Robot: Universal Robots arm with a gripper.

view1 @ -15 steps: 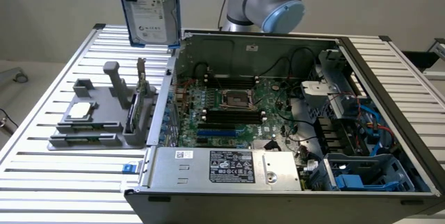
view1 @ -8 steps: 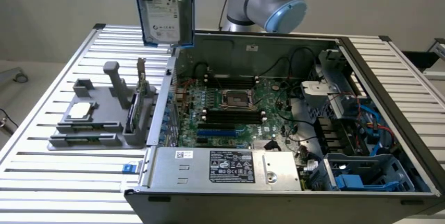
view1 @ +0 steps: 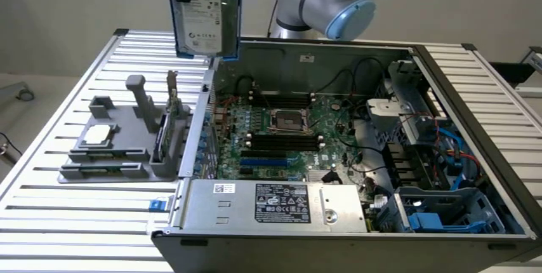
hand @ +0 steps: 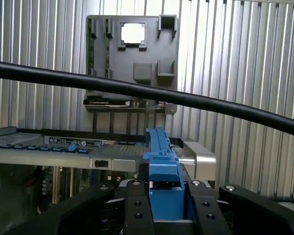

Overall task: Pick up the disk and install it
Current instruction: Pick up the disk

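The gripper (hand: 166,200) is clamped on the disk (hand: 160,156), a black finger (hand: 137,205) pressing each side of its blue frame. The disk hangs upright, lifted well above the table (view1: 68,222), over the wall of the open case (view1: 423,57) on the exterior view's left, beside the grey holder (view1: 118,139). The pick-up looks done, but the install is left, since the disk is not yet inside the case.

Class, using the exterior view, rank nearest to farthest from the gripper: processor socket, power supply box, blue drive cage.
1. Processor socket, motherboard centre.
2. Power supply box, case's near edge.
3. Blue drive cage, near corner, exterior view's right.
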